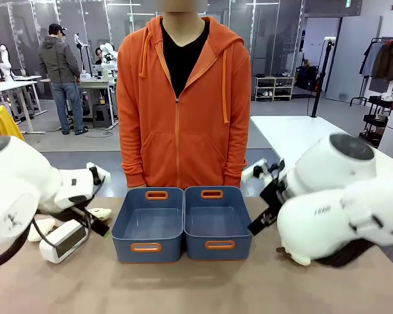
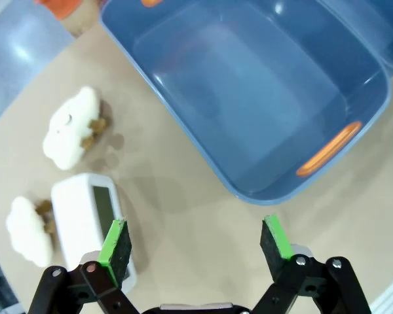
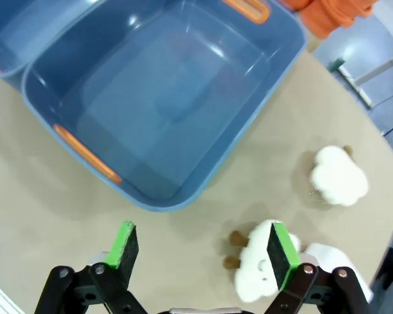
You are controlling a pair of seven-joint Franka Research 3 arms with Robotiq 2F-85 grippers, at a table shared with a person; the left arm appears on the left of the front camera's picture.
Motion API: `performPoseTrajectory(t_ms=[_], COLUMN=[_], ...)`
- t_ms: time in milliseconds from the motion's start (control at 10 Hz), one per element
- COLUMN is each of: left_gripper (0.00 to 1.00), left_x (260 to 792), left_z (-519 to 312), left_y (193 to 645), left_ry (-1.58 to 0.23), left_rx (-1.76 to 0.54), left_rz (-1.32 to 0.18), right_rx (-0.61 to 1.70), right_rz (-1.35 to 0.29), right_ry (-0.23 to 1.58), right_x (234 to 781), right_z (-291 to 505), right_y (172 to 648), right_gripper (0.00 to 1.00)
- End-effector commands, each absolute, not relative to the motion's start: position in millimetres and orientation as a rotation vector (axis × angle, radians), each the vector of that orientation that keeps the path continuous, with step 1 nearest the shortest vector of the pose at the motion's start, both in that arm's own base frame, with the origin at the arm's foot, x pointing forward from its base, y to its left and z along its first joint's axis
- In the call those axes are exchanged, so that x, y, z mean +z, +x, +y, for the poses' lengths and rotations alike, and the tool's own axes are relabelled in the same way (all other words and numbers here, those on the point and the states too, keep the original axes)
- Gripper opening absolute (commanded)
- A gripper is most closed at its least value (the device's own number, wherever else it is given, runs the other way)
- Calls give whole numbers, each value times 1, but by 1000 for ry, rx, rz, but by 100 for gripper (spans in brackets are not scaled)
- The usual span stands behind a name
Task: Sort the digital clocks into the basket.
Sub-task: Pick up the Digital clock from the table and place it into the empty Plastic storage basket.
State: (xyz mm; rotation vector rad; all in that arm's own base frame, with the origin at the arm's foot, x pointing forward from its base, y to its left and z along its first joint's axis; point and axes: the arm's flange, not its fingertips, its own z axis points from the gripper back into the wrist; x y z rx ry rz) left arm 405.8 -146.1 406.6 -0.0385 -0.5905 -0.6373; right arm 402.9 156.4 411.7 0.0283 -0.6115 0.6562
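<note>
My left arm (image 1: 19, 183) and right arm (image 1: 340, 203) are glossy white, rounded shells, with small grey print (image 1: 322, 210) on the right and a black cable (image 1: 6, 256) under the left. On the left gripper (image 2: 196, 239) and right gripper (image 3: 203, 245) I see black links, silver screws (image 2: 300, 260) and green pads (image 2: 111, 239).

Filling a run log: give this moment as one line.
left gripper: open, beside grey-faced clock | right gripper: open, near cloud plush | left basket, right basket: empty | sorted: none
</note>
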Motion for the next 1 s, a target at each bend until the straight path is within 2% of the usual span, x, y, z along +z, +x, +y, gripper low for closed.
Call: performPoseTrajectory(t_ms=[0,300,600,700,800,900], left_gripper=[100,100,100,100,100,100], left_x=[472,545,547,545,536,559], left_z=[-93,5,47,46,44,56], left_y=[408,370,322,319,337,321], left_ry=[-120,-275,-349,-341,-383,-334], left_rx=[-647,-727,-680,-670,-563,-676], left_rz=[-544,-620,-790,-803,-853,-771], right_rx=[724,839,786,763,728,776], right_rz=[-618,-649,-769,-753,-739,-760], right_ry=[146,253,286,269,314,270], right_x=[479,534,547,539,527,556], right_z=[109,19,-67,-77,-84,-74], right_y=[408,373,320,318,334,318], right_gripper=[100,100,100,100,100,100])
